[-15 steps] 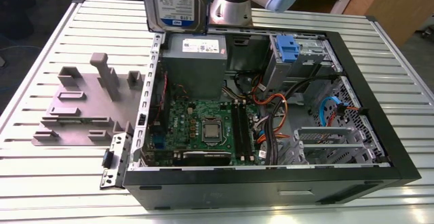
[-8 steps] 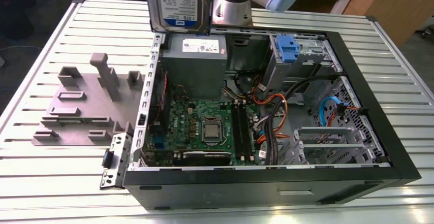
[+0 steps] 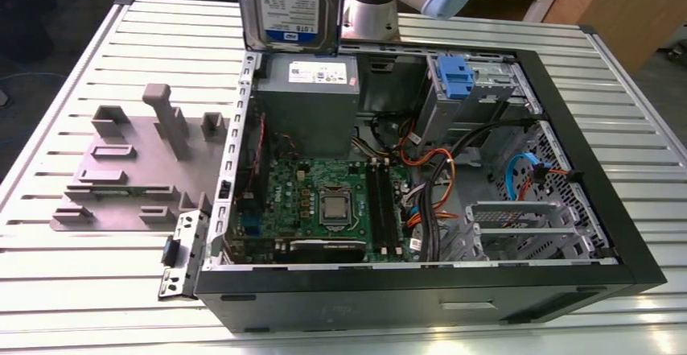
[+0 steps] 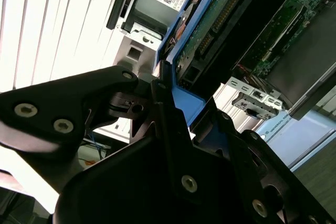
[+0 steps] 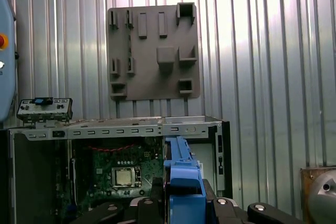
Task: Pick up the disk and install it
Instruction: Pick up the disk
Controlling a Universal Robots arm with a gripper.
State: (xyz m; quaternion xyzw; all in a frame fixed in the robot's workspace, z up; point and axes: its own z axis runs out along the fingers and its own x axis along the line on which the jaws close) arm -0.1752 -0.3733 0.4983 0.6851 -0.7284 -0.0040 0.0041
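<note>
The arm [image 3: 378, 1] reaches in from beyond the far side of the computer case [image 3: 429, 295] and carries the disk [image 3: 290, 5] in the air over the case's far rim, on the side where the power supply [image 3: 306, 101] sits. In the exterior view the disk stands on edge, upright or close to it, with its white-and-blue label facing the camera and its lower edge above the power supply. The gripper [image 5: 184, 195] is clamped on the disk: in the first wrist view the blue carrier frame [image 5: 184, 174] sits squeezed between the black fingers [image 5: 157, 190], and the wrist looks straight down into the open case at the motherboard [image 5: 118, 174]. In the second wrist view the frame's edge runs up from between the fingers, and the disk's green circuit side [image 4: 212, 27] shows beyond it. The case lies on its side with its panel off on the ribbed tabletop [image 3: 108, 291]. A grey fixture plate [image 3: 118, 178] with raised blocks rests on the tabletop just beside the case, on the exterior view's left.
</note>
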